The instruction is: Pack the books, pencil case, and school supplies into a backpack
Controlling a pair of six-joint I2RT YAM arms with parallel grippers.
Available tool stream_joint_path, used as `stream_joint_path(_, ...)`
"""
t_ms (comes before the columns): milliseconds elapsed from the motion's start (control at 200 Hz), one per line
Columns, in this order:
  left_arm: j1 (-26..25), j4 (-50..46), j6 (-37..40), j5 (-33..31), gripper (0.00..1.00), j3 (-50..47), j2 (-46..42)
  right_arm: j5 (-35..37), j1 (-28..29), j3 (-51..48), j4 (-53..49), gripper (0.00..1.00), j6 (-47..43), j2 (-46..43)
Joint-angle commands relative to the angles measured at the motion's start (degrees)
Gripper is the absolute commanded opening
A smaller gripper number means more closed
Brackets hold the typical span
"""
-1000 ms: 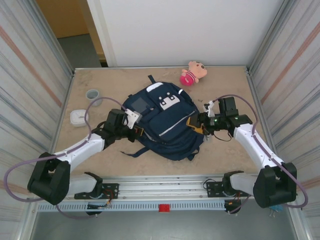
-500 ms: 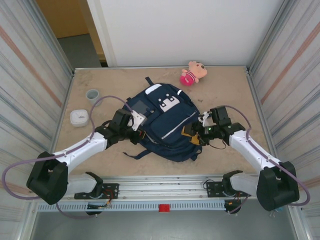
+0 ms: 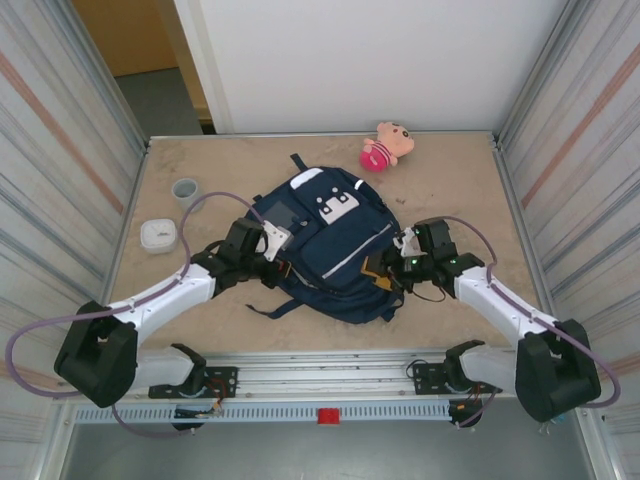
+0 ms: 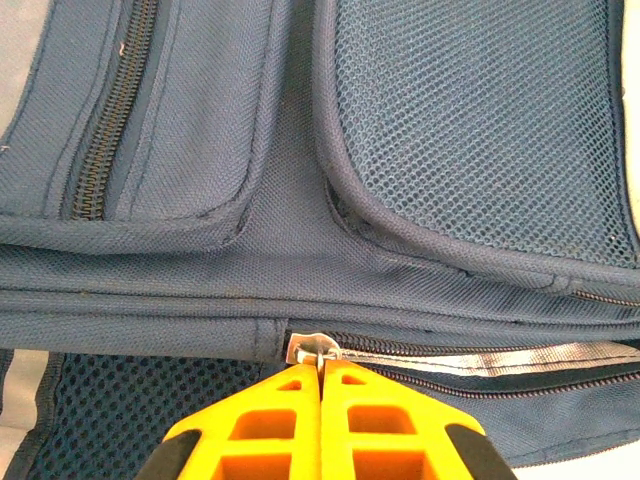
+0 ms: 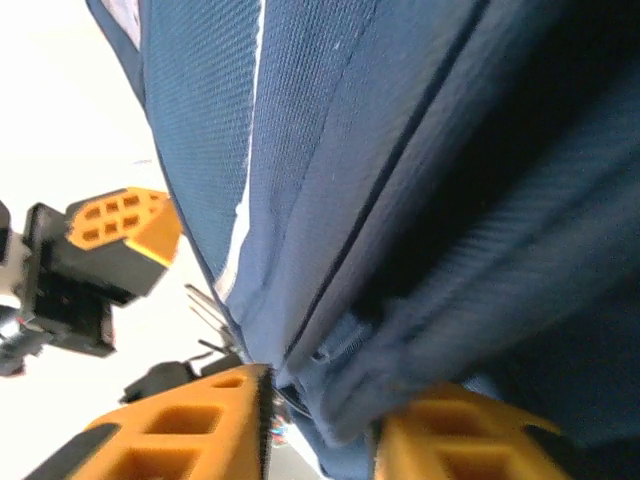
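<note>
One backpack (image 3: 330, 250) lies on the surface (image 3: 455, 185), top toward 11 o'clock, bottom toward 5. Your left tool (image 4: 321, 372), at its 9 o'clock side, nips the zipper pull (image 4: 305, 349); your right tool (image 3: 380, 270), at 3, is closing on its fabric.

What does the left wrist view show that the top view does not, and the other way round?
Left wrist view: the left fingers shut on a small silver zipper pull, with the zipper teeth beside it and a mesh pocket above.
Top view: the whole backpack lying on the table, the right fingers at its right side, the plush toy beyond it, and the cup and white box to its left.
Both: the navy backpack fabric and the left fingers at its left side.
</note>
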Motion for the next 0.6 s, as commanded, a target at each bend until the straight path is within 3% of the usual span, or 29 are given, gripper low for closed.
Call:
stream_joint_path(0,-1.67,0.98,-1.99,1.62,0.00,0.33,-1.11,-2.32,0.56,-2.05,12.26,0.19,6.89,0.56)
stream_joint_path(110,-4.04,1.46,-3.73,2.57,0.00,-1.30,-1.91,-1.20,1.84,-2.86,19.63,0.11,11.34,0.15)
stream_joint_path(411,-10.91,3.90,-7.54,2.22,0.00,-1.11,-0.82,1.23,4.17,-1.91,26.72,0.08,16.76,1.30)
stream_joint_path(596,-14.03,12.74,-12.80,3.86,0.00,-0.84,-1.90,1.62,5.40,-0.19,27.94,0.07,17.40,2.69)
